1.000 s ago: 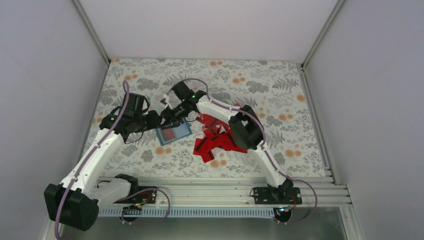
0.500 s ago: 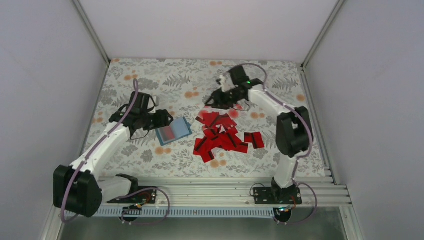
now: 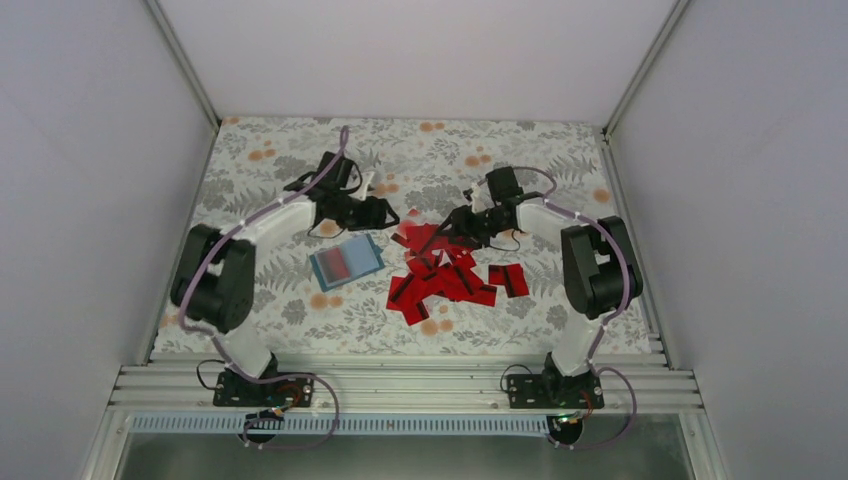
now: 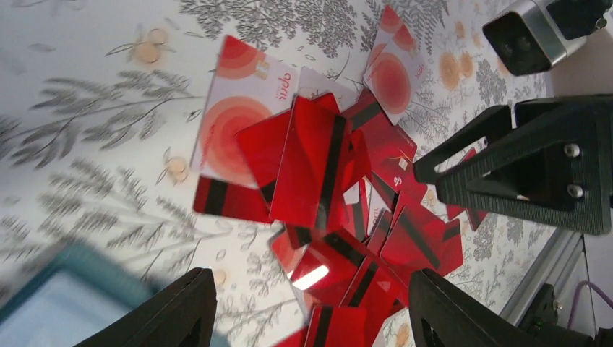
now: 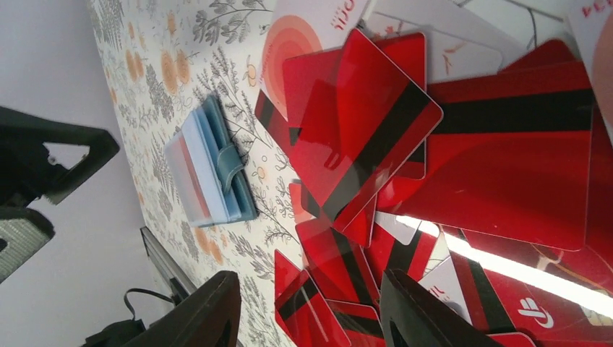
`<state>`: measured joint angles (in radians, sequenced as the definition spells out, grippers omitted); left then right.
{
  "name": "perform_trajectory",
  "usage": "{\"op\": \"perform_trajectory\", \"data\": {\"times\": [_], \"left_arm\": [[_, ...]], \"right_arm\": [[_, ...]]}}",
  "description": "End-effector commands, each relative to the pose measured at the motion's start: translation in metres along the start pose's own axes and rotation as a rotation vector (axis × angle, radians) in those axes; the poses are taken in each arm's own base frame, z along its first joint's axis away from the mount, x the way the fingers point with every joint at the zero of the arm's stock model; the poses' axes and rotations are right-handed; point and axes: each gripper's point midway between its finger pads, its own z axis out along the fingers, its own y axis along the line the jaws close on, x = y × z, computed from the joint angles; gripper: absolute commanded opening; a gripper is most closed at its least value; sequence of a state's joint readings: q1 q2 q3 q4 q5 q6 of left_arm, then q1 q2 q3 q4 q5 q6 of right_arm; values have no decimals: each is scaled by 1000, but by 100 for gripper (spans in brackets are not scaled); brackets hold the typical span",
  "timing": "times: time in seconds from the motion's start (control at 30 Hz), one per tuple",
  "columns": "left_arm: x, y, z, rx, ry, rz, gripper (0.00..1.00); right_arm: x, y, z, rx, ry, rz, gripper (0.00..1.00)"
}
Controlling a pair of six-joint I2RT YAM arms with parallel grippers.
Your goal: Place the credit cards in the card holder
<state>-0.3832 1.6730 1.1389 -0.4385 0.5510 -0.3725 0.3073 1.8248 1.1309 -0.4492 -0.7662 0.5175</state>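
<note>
Several red credit cards (image 3: pixel 448 277) with black stripes lie in a loose overlapping pile at mid table; a few show white and orange faces. The teal card holder (image 3: pixel 346 262) lies flat to the pile's left, with something red showing in it. My left gripper (image 3: pixel 380 213) is open and empty, just behind the holder and left of the pile. My right gripper (image 3: pixel 447 226) is open and empty at the pile's far edge. The left wrist view shows the cards (image 4: pixel 325 173) between its open fingers (image 4: pixel 184 311). The right wrist view shows the holder (image 5: pixel 209 170) and the cards (image 5: pixel 361 123).
The floral table cloth (image 3: pixel 300 310) covers the table, with white walls on three sides. A metal rail (image 3: pixel 400 385) with the arm bases runs along the near edge. In the left wrist view the right gripper's fingers (image 4: pixel 535 166) hang close at the right.
The left gripper left the holder's left side and swung back and right behind it. The right gripper left the holder, went back and right to behind the pile, then came down to the pile's far edge.
</note>
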Motion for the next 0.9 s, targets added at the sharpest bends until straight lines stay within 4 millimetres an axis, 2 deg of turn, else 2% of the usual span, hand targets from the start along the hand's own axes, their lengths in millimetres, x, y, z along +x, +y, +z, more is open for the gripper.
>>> {"op": "perform_trajectory", "data": {"times": [0.0,0.2,0.43,0.7,0.87], "left_arm": [[-10,-11,30,91,66,89,66],[-24,-16,64,119,124,137,65],[-28,-20,102,129,199,169,63],[3,-13,135,92,313,161,62],[23,-12,144,80,369,145,62]], "right_arm": [[-9,3,10,-67,-41,85,50],[-11,-6,26,-30,-50,166,51],[1,-24,42,7,-12,250,51],[11,-35,52,-2,19,281,52],[13,-40,57,-10,26,284,51]]}}
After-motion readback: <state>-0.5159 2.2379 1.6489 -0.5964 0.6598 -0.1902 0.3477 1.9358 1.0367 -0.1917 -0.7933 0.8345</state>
